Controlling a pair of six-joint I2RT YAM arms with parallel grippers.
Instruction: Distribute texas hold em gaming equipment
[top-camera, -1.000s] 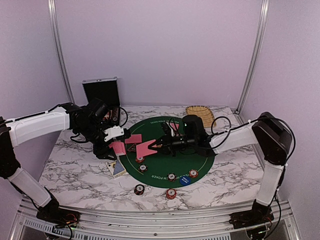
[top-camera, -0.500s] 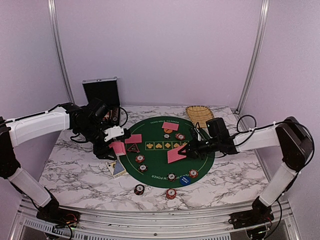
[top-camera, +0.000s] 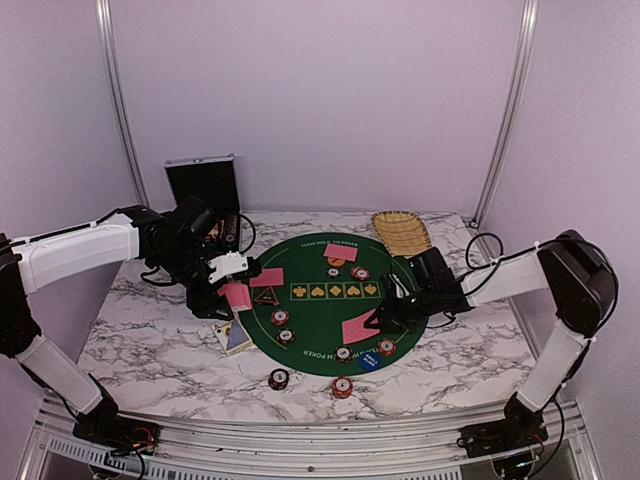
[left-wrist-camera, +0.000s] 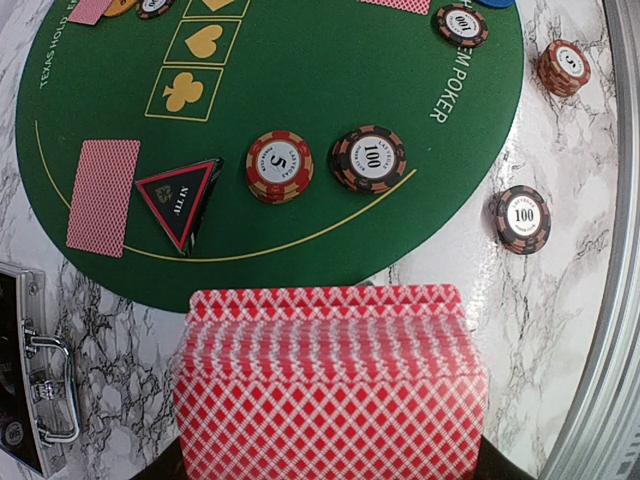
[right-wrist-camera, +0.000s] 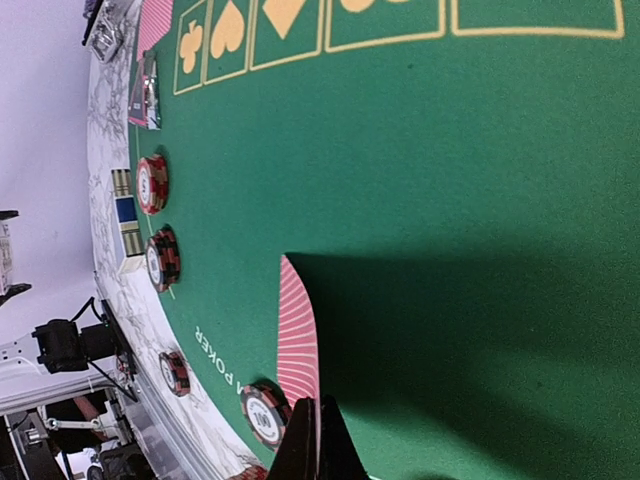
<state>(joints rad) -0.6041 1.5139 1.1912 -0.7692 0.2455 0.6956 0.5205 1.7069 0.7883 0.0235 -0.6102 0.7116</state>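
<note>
Left hand (top-camera: 229, 288) was clamped tight around the red-backed deck (left-wrist-camera: 330, 390), hanging over the counter (top-camera: 150, 330) just off the left edge of the green mat (top-camera: 320, 315). Right hand (right-wrist-camera: 318, 445) was pinched shut on a single card (right-wrist-camera: 297, 345), tilted low over the near-right part of the mat, close to a striped chip (right-wrist-camera: 264, 415) and the blue button (top-camera: 371, 361). Couldn't tell if its edge touched the felt. The black triangle marker (left-wrist-camera: 180, 195) sat just beside a face-down card (left-wrist-camera: 102, 195), with the 5 chip (left-wrist-camera: 279, 166) and 100 chip (left-wrist-camera: 369, 158) nearby.
</note>
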